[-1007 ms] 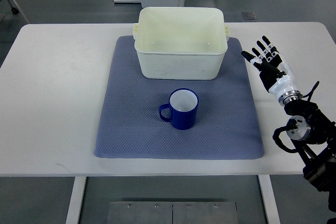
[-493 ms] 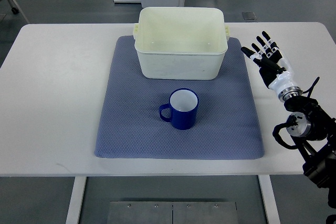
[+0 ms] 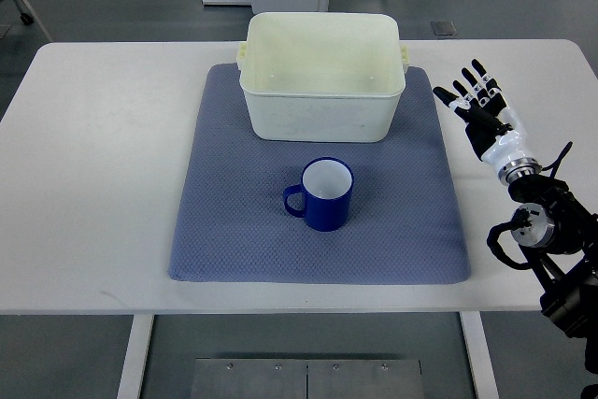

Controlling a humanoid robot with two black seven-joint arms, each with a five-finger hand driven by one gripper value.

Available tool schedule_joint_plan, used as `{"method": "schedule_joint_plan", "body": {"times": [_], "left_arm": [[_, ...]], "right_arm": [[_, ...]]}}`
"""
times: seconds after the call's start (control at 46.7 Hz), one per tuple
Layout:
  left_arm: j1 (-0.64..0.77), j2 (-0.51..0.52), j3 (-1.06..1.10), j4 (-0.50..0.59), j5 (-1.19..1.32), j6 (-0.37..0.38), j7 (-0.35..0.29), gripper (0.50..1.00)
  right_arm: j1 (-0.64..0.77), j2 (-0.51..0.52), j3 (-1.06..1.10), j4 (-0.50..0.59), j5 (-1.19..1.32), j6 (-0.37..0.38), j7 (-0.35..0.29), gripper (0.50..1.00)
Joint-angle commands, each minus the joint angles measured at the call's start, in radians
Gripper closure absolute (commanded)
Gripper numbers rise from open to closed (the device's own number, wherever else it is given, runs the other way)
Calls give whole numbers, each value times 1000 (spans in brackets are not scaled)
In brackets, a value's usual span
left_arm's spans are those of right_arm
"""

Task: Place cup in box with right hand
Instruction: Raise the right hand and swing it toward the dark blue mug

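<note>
Cream box (image 3: 322,81) holds nothing; blue cup (image 3: 324,194) stands just outside.

Deep blue glazed ceramic cup (image 3: 321,194) with a white inside, sitting on a slate-blue mat of fine dimpled weave (image 3: 234,221); behind it, a pale cream plastic rectangular box (image 3: 322,109), same cream inside; white smooth tabletop (image 3: 93,165) all around; the right hand (image 3: 481,111) shows black fingers, a white wrist, black cabling on the arm

Bright even overhead light, soft faint shadows, sharp focus throughout, mild glare on white table (image 3: 103,156)
</note>
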Motion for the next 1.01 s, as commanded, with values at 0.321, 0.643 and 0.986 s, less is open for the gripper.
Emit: {"method": "schedule_joint_plan", "body": {"times": [0.321,0.643,0.986], "left_arm": [[0,0,2,0,-1,0,0,500],[0,0,-1,0,-1,0,0,500],[0,0,-1,0,1,0,0,500]], "right_arm": [[6,-88,0,73,2,12,-1,500],[6,-154,-2,277,1,17,-12,500],[0,-205,-31,393,-13,98,-22,500]]}}
